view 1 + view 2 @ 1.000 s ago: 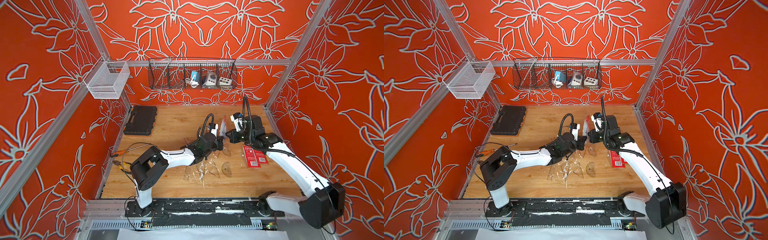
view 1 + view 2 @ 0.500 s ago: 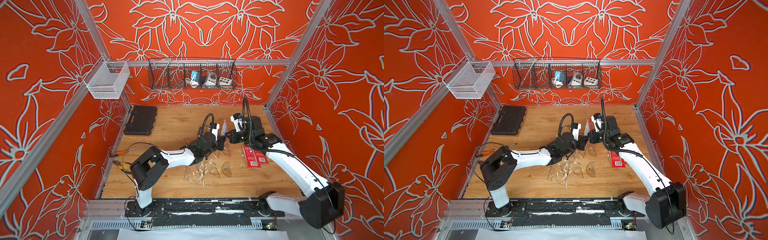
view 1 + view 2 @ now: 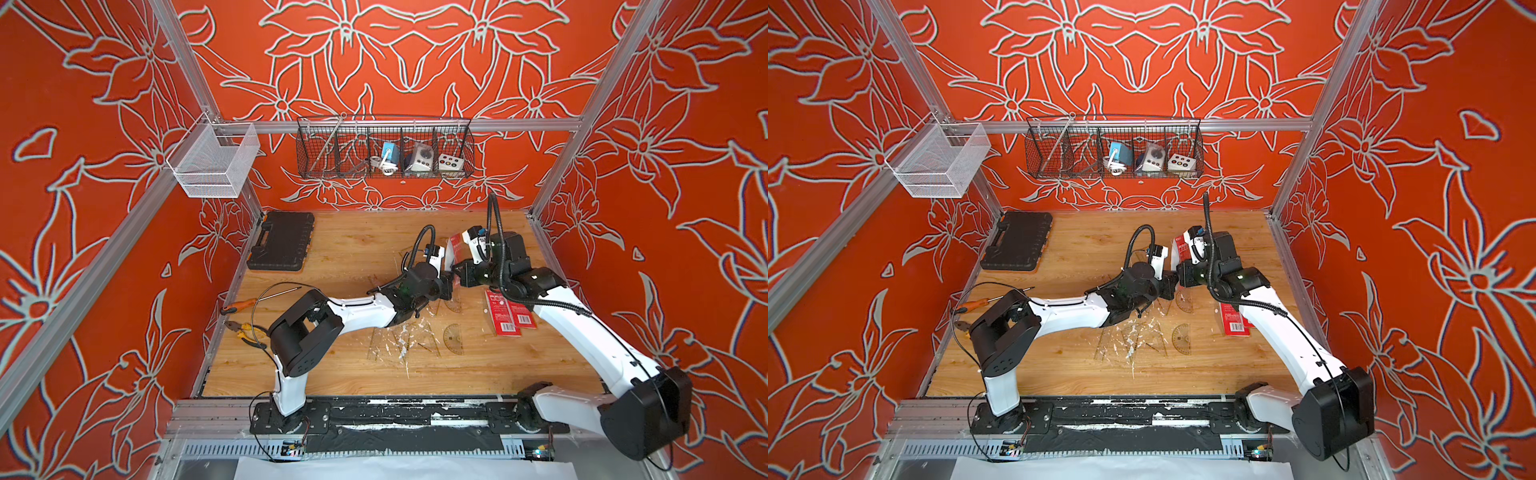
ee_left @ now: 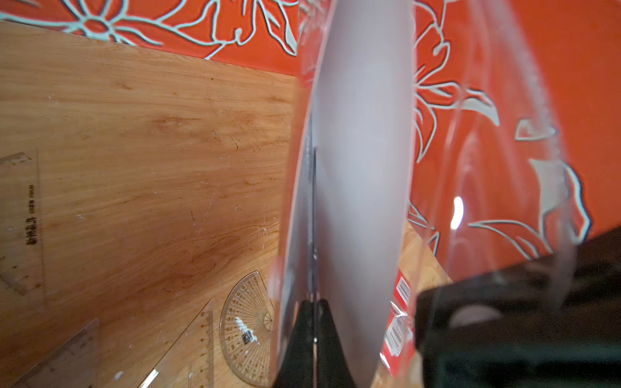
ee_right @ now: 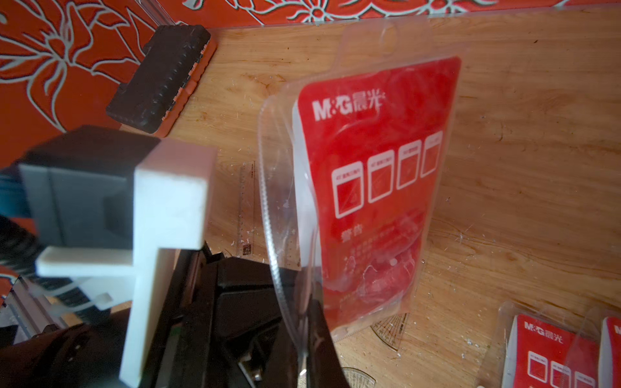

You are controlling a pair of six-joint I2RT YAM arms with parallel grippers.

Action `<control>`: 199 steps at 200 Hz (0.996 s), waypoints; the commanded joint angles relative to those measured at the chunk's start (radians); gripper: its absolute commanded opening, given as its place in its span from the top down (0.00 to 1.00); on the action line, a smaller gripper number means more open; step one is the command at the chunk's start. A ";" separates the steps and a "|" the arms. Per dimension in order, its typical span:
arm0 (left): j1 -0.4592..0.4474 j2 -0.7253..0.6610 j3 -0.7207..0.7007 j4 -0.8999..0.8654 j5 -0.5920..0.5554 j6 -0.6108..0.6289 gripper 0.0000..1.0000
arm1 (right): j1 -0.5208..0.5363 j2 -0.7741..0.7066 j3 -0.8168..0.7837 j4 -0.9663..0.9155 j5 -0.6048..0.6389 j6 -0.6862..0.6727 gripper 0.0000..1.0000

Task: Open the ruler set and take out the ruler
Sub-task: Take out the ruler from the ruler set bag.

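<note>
The ruler set is a clear zip pouch with a red and white card inside, held upright above the table's middle right. It shows in both top views. My left gripper is shut on the pouch's lower edge, beside the white back of the card. My right gripper is shut on the clear zip edge, and its tips almost meet the left gripper. I cannot make out a ruler inside the pouch. A clear straight ruler lies on the table behind it.
Loose clear set squares and protractors lie under the arms. Two more red packs sit to the right. A black tool case is at the back left; a screwdriver and pliers lie by the left edge.
Both grippers stay together at the pouch in the same spot. The pouch and the arms have shifted only slightly.
</note>
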 commanded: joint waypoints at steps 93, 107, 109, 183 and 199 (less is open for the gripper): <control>-0.002 -0.153 -0.121 0.055 -0.046 -0.004 1.00 | 0.000 -0.030 -0.051 0.026 0.079 -0.017 1.00; 0.000 -0.162 -0.103 0.038 -0.018 0.005 1.00 | -0.001 -0.019 -0.055 0.031 0.089 -0.022 1.00; 0.001 -0.164 -0.099 0.033 -0.013 0.005 1.00 | 0.000 -0.018 -0.055 0.030 0.091 -0.023 1.00; 0.108 -0.255 -0.054 -0.176 0.238 0.092 1.00 | -0.044 0.090 0.046 0.015 0.194 -0.055 1.00; 0.142 -0.273 -0.068 -0.214 0.283 0.122 1.00 | -0.053 0.110 0.074 0.008 0.200 -0.064 1.00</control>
